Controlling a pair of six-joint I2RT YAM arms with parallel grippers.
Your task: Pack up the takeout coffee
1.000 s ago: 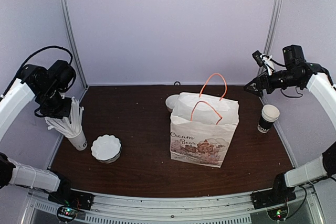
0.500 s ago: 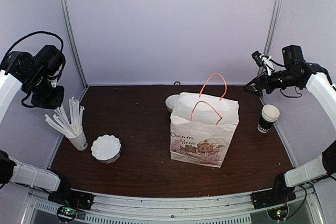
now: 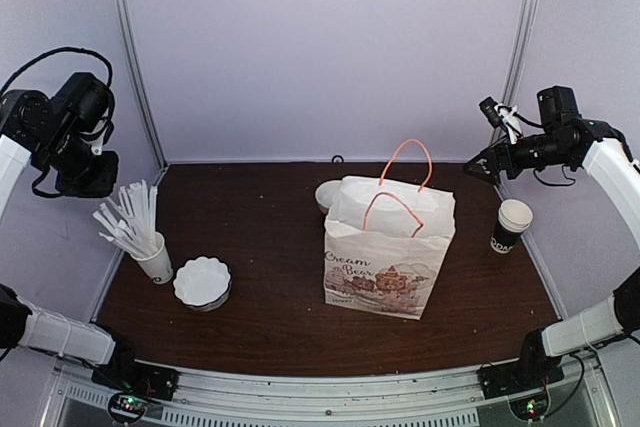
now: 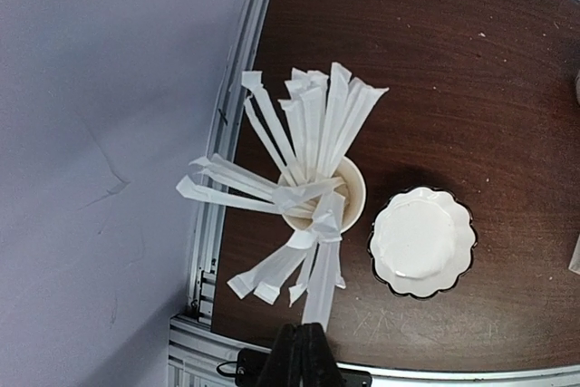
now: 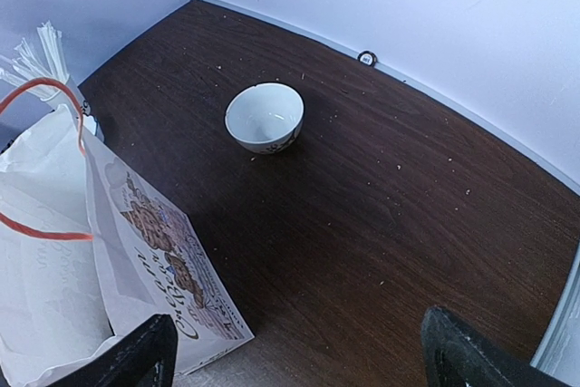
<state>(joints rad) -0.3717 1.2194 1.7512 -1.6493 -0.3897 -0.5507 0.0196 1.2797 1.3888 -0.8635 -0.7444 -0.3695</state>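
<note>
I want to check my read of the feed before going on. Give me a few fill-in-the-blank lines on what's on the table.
1. The bag has ____ handles.
2. The straw cup stands to the ____ of the scalloped dish.
3. In the top view, the bowl sits ____ the bag.
4. The right gripper is ____.
Missing words: orange; left; behind; open.

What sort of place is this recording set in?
Probably a robot test booth staged as a café takeaway counter: plain walls on metal frame posts, a printed paper bag, a cup of wrapped straws and a black paper cup.
</note>
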